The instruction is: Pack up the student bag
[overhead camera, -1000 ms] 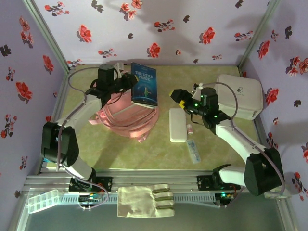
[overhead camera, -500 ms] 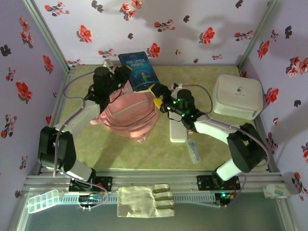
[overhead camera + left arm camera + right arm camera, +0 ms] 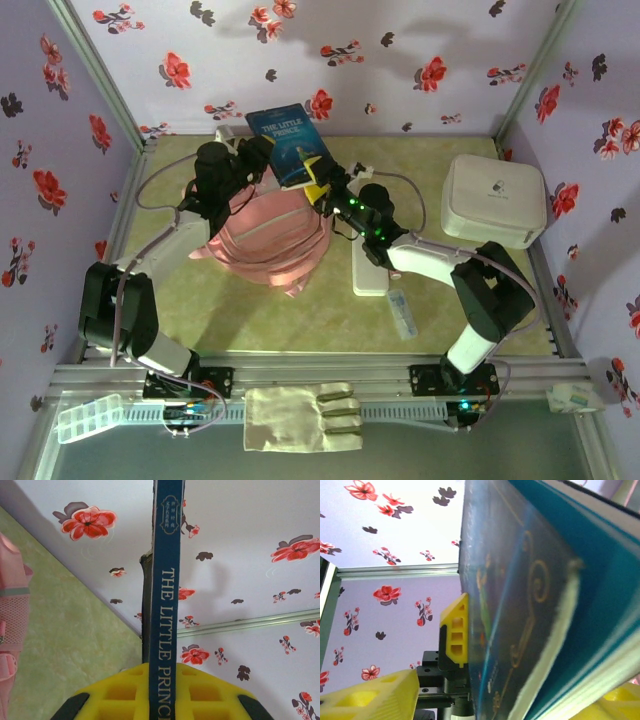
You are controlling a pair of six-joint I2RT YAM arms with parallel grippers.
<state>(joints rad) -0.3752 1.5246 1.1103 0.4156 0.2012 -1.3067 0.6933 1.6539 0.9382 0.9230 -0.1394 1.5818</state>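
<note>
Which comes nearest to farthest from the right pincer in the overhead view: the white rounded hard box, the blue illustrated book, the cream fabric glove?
1. The blue illustrated book, at the right pincer, rear centre.
2. The white rounded hard box, far right.
3. The cream fabric glove, near edge.

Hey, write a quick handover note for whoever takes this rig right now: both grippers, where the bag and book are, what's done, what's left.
Left gripper: shut on the blue book, holding it in the air over the far edge of the student bag.
Right gripper: open, jaws straddling the book's lower corner, with a gap on one side.
Done: book lifted; it is not yet in the bag.
Left: get the book into the bag; probably then the white case and the small tube lying right of the bag.
</note>
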